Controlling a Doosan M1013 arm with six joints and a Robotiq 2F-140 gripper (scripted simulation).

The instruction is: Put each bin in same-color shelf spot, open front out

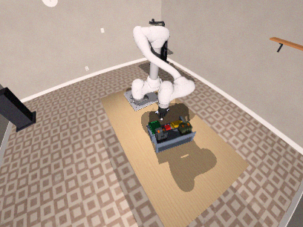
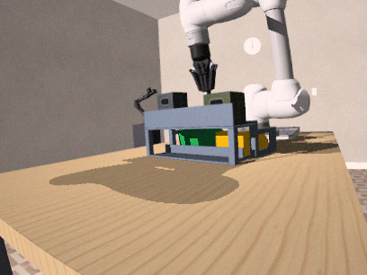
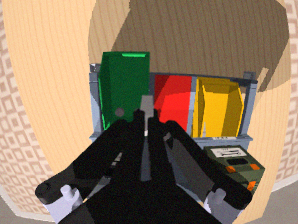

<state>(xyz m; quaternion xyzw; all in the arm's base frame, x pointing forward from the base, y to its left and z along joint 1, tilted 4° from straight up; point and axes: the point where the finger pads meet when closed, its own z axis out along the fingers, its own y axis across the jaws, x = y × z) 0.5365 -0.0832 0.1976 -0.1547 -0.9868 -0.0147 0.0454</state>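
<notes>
A blue-grey shelf stands on the table. The green bin is in the left compartment in the wrist view, its far end sticking out past the front rail. A small grey round part shows in it. The yellow bin is in the right compartment, its far end near the rail. Between them is a red area that looks flat, with no bin walls visible. My gripper is shut and empty, above the shelf beside the green bin, hiding its near corner.
An olive box and a dark grey box stand on the shelf's top board. The arm's base plate is at the table's far end. A dark stand is off the table.
</notes>
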